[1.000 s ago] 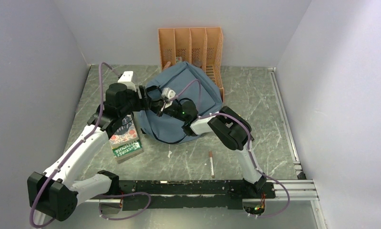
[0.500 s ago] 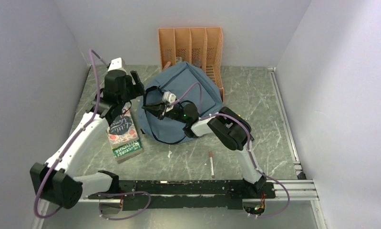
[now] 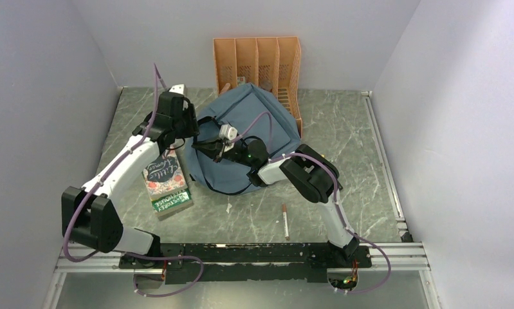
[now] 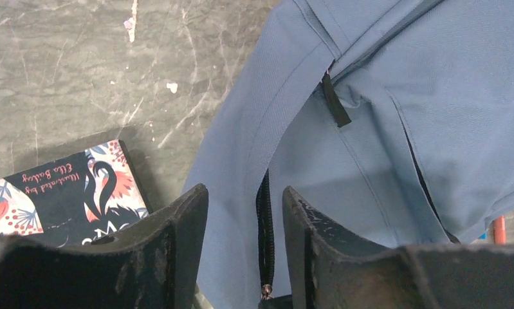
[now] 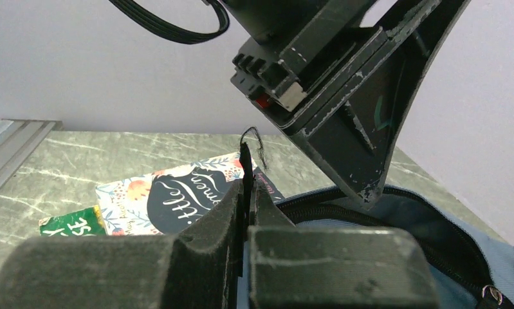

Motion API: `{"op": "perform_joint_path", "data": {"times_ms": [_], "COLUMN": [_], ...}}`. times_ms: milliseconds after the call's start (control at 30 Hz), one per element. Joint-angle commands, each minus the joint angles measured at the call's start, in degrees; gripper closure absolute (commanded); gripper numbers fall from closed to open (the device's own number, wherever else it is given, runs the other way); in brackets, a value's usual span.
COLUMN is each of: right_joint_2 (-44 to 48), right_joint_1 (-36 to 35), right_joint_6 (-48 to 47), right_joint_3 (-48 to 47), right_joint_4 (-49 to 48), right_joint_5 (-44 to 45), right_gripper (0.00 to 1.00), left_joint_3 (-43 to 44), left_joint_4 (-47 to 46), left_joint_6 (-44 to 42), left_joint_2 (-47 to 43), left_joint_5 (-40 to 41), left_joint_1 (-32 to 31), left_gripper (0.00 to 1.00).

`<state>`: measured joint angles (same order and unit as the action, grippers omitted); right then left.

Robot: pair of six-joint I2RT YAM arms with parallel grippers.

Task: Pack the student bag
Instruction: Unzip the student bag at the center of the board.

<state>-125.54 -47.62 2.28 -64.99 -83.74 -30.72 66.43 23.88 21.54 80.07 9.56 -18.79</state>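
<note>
— Two books (image 3: 167,185) lie stacked on the table (image 3: 350,135) just left of the student bag (image 3: 276,132). A pen (image 3: 285,221) lies well in front of it, and the orange file organizer (image 3: 257,59) stands right behind it.
— Where is the bag relative to the grippers?
— It lies flat mid-table with its zip partly open. The left gripper (image 4: 244,193) hangs over its left edge, fingers spread, with a black zip line showing in the gap. Whether they touch the cloth I cannot tell.
— And the other?
— The right gripper (image 5: 246,193) is pressed together, pinching the bag by a thin black strip at the rim of the opening. The left arm's wrist looms just above it.
</note>
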Motion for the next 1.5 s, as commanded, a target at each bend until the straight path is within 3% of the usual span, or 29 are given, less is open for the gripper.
{"op": "perform_joint_path", "data": {"times_ms": [0, 267, 767, 1467], "right_joint_2": [0.6, 1.6, 6.5, 14.4], "right_joint_1": [0.3, 0.4, 0.3, 1.3], "right_joint_6": [-1.5, -1.7, 2.5, -3.2], "right_joint_3": [0.8, 0.9, 6.3, 24.4], "right_joint_4": [-6.0, -5.8, -4.1, -3.6], "right_joint_5": [-1.4, -3.4, -16.5, -16.7], "right_gripper": [1.00, 1.00, 1.00, 1.00], "left_joint_3": [2.5, 4.0, 12.3, 32.3], "left_joint_4": [1.3, 2.0, 1.4, 1.4], "left_joint_6": [-1.0, -0.8, -1.2, -3.7], "left_joint_2": [1.7, 4.6, 10.4, 26.3], "left_joint_5": [-2.2, -2.1, 4.2, 6.6], "left_joint_1": [0.3, 0.3, 1.2, 8.4], "left_gripper": [0.54, 0.95, 0.95, 0.95]}}
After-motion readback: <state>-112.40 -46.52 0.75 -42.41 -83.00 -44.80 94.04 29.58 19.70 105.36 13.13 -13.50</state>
